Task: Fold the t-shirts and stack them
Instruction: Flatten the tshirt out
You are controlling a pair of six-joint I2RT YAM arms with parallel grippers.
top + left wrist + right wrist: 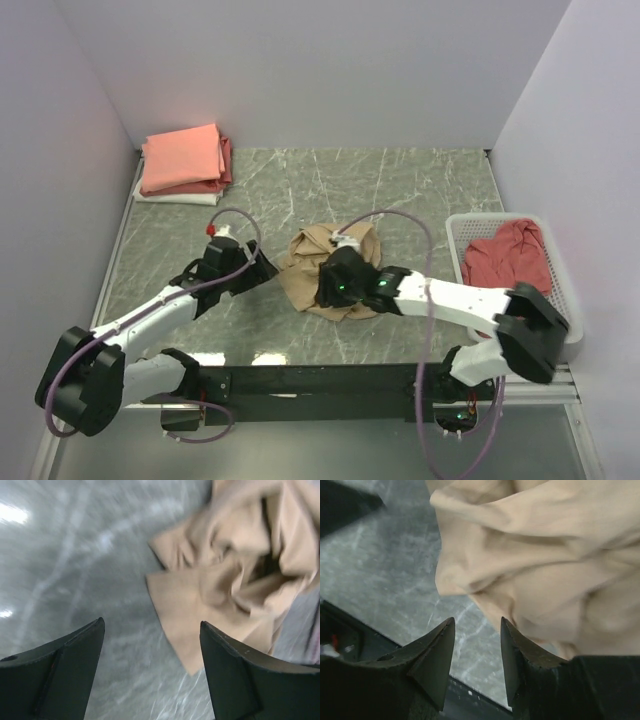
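While the tan t-shirt [305, 268] lies in a crumpled heap at the middle of the table [400, 190], I have one arm on each side of it. The left gripper [152, 625] is spread wide and holds nothing. It sits just left of the heap, where a flat flap of cloth reaches towards the gap between its fingers. The right gripper [477, 625] is parted by a narrow gap, also with nothing in it, and hangs over the heap's near left part, so it is the nearer of the two. I can't read a long axis in a bundle this bunched. I judge that the next step is finding an edge to spread it flat. The folded stack [183, 162] waits in the far left corner. A red t-shirt [505, 258] sits in the basket [455, 228] on the right.
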